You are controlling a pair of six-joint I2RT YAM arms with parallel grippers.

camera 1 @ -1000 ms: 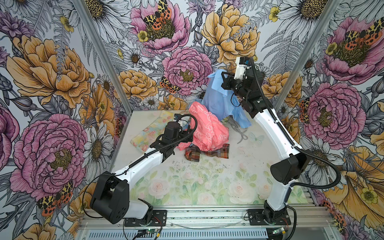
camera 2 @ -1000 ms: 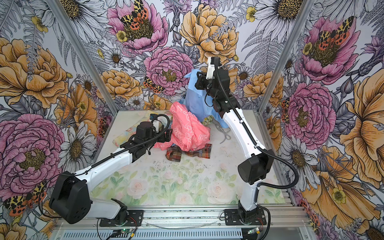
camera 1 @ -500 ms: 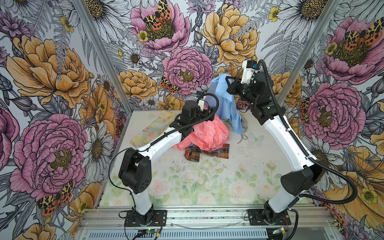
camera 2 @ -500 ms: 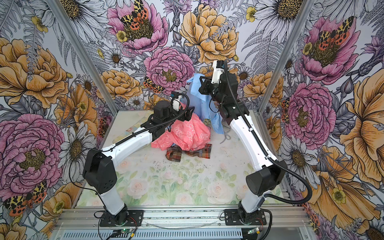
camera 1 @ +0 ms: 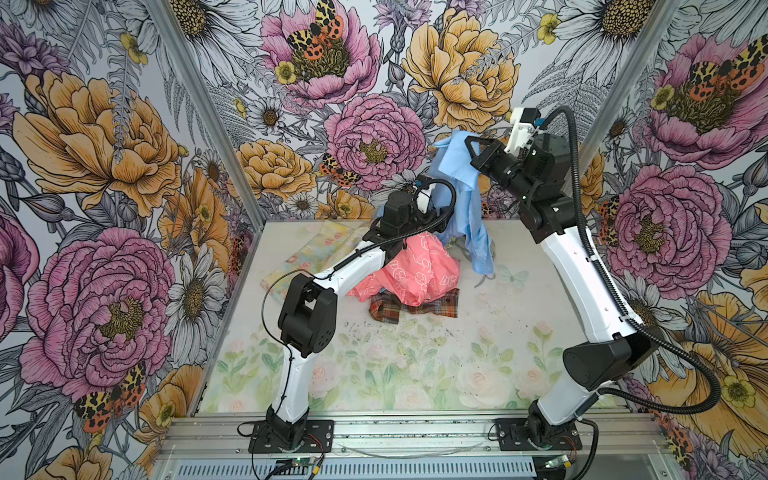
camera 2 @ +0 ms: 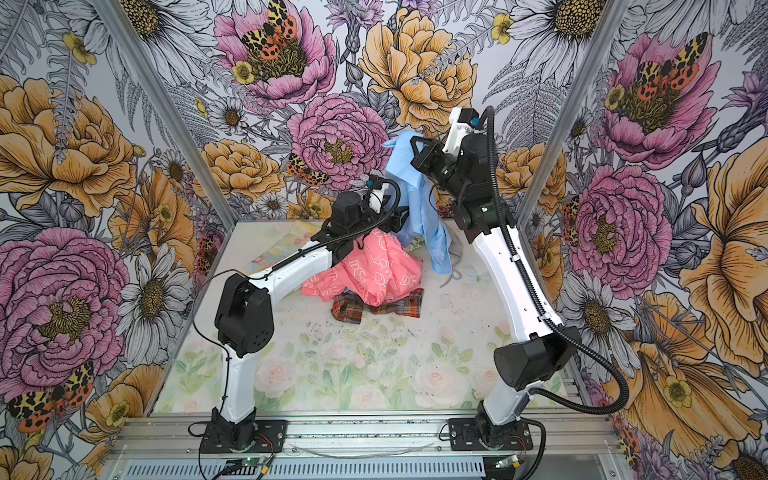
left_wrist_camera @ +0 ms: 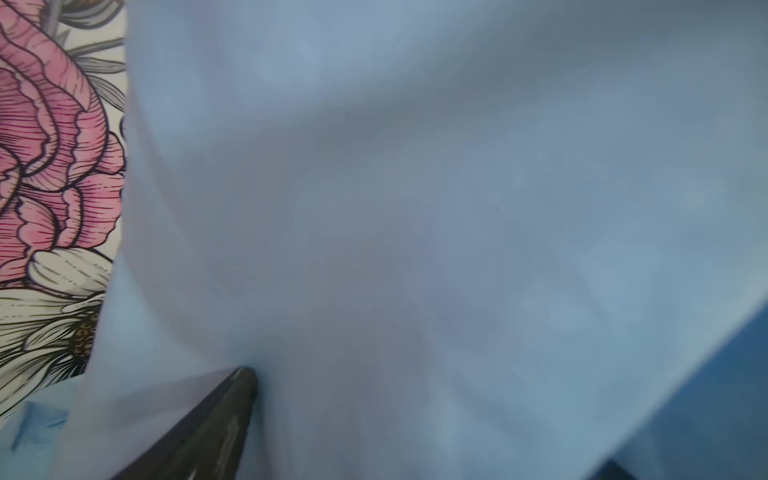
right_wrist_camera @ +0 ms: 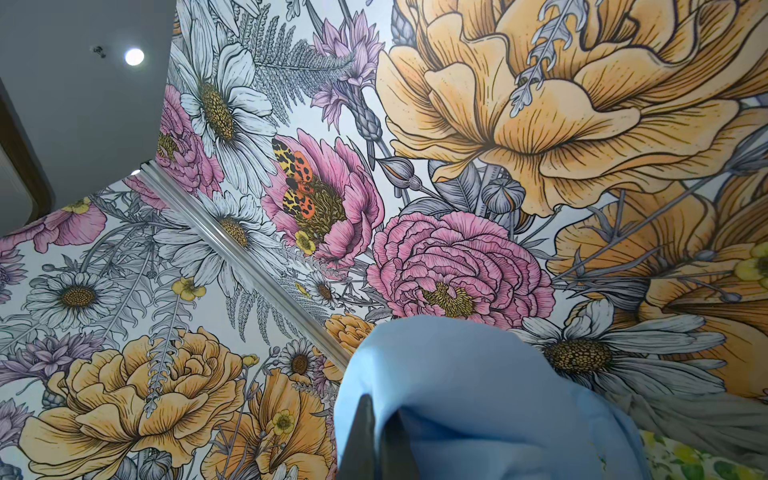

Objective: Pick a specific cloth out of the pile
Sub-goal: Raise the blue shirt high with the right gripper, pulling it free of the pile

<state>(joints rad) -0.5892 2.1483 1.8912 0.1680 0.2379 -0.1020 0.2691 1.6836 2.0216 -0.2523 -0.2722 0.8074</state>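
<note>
My right fingers (right_wrist_camera: 365, 440) pinch the cloth (camera 1: 471, 208); my left fingers (left_wrist_camera: 216, 419), spread with fabric between them, should clamp it squarely.

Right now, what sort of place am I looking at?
Probably a lab test booth, not a home: floral walls box in a small table, and two arms bolt to a metal rail in front.

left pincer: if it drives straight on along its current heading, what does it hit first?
The cloth. The light blue fabric hangs from the right pincer and fills the left wrist view directly ahead of the left pincer. It looks very close, perhaps already in contact. Whatever lies behind it is hidden.
</note>
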